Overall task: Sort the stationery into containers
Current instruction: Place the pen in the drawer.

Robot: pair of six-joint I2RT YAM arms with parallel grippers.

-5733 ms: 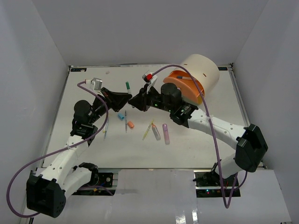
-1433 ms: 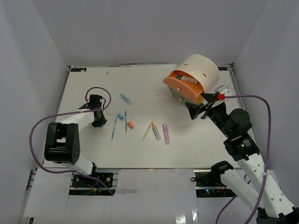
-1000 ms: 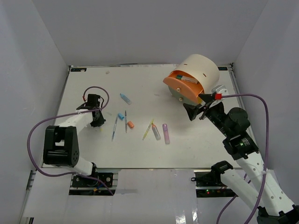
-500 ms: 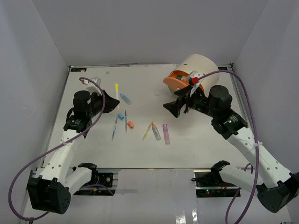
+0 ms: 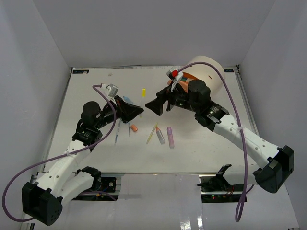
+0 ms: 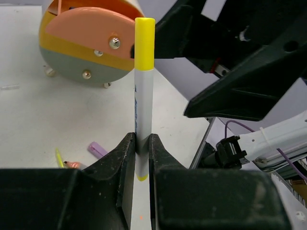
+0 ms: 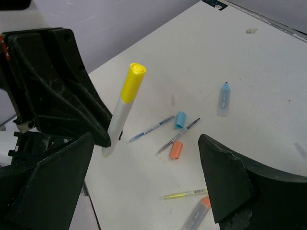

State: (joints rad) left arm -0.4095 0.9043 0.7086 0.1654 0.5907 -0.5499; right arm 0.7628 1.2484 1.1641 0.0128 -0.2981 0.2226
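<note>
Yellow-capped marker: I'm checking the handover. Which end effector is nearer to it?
Left. The left end effector is shut on the yellow-capped marker; the right end effector faces it, open, not touching.

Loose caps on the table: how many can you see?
2. A blue cap lies between the two thin pens; an orange cap lies just beside them. More could be hidden from view.

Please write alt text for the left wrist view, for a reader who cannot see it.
The left end effector is shut on a white marker with a yellow cap, held upright. Behind it are the right arm's wide-open black fingers and a round face of orange, yellow and grey drawers.
</note>
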